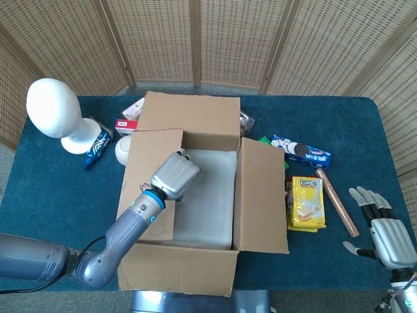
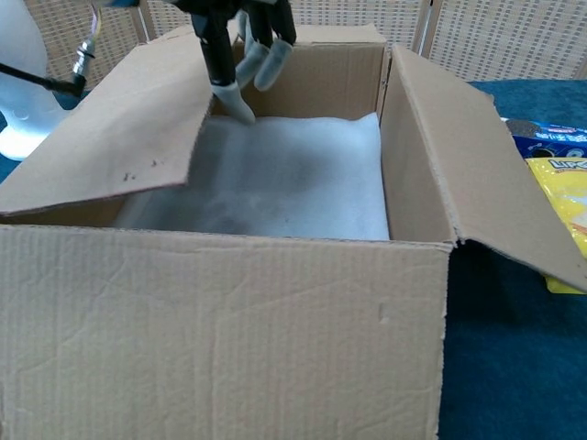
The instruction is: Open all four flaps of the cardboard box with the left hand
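The cardboard box [image 1: 195, 277] [image 2: 229, 339] stands mid-table with white padding [image 1: 205, 195] [image 2: 293, 179] inside. Its far flap [image 1: 192, 112] and right flap [image 1: 264, 195] [image 2: 477, 174] lie outward, and the near flap [image 2: 229, 330] stands up. The left flap [image 1: 146, 182] [image 2: 119, 137] is tilted up, partly raised. My left hand [image 1: 174, 175] [image 2: 240, 41] has its fingers hooked under that flap's inner edge, fingertips [image 2: 240, 110] pointing down into the box. My right hand [image 1: 383, 228] is held above the table at the far right, fingers spread, holding nothing.
A white mannequin head [image 1: 55, 114], a blue tube [image 1: 98, 147], a white ball [image 1: 125, 150] and small boxes [image 1: 130, 117] lie left of the box. A cookie pack [image 1: 301, 150], a yellow packet [image 1: 307, 203] [image 2: 559, 211] and a brown stick [image 1: 337, 202] lie right of it.
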Robot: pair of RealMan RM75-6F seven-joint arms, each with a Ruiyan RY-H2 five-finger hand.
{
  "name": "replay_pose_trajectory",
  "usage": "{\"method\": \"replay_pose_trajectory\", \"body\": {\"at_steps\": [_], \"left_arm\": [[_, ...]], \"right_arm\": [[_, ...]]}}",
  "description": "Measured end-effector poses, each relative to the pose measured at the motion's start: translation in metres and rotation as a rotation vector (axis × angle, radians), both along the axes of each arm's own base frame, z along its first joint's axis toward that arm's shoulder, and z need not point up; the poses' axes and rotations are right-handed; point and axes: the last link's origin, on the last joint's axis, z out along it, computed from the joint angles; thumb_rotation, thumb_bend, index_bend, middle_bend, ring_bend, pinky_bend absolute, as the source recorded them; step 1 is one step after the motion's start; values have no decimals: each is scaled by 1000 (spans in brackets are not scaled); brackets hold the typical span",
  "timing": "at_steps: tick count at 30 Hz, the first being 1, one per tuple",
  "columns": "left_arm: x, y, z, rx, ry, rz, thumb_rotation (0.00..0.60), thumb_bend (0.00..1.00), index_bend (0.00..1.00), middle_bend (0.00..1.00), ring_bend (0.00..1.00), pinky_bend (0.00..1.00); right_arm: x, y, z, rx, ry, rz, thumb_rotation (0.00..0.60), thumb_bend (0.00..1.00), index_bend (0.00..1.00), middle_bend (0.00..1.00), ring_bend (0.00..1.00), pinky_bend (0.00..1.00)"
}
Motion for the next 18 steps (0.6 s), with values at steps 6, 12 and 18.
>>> {"method": "replay_pose_trajectory", "body": {"at_steps": [6, 12, 18], "left_arm": [[-3, -2, 29, 45, 2, -2, 600, 18, 559, 662, 384, 225], [-9, -2, 61, 98, 2, 5, 600, 18, 556, 657, 385, 221], [-22, -2, 85, 133, 10, 30, 600, 18, 536, 636, 384, 204]], "right_arm": [[1, 1, -1, 5, -1, 8, 600, 0, 0, 0, 0, 0], [2, 2, -2, 11, 0, 8, 600, 0, 0, 0, 0, 0], [3, 3, -2, 13, 0, 12, 600, 0, 0, 0, 0, 0]]}}
